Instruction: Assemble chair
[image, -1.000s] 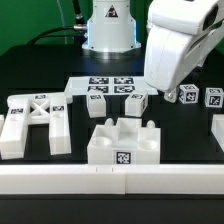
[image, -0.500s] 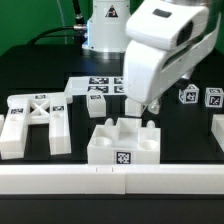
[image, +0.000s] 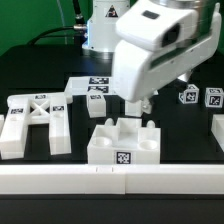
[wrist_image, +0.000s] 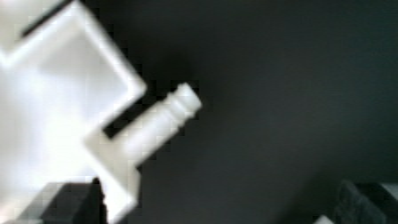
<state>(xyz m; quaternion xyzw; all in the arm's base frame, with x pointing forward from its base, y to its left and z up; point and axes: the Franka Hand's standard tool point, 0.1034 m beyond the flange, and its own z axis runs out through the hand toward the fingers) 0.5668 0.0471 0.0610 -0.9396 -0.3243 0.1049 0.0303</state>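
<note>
The chair's white tagged parts lie loose on the black table. The notched block (image: 122, 143) stands at the front centre. The X-braced frame (image: 35, 120) lies at the exterior view's left. Two small cubes sit behind the block, and two more cubes (image: 187, 95) (image: 213, 97) sit at the right. My gripper (image: 137, 106) hangs just above and behind the notched block, open, with nothing between its fingers. In the wrist view the gripper (wrist_image: 217, 205) shows only dark table between its fingertips (wrist_image: 71, 205), beside a blurred white part (wrist_image: 63, 110).
The marker board (image: 88, 82) lies behind the small cubes, partly hidden by my gripper. A white slab (image: 218, 130) stands at the exterior view's right edge. A white rail (image: 110, 178) runs along the front. The robot base (image: 105, 30) stands at the back.
My gripper has swung from the exterior view's right toward the centre and come lower, now covering part of the marker board and a cube. Its jaws stayed open. The parts have not moved.
</note>
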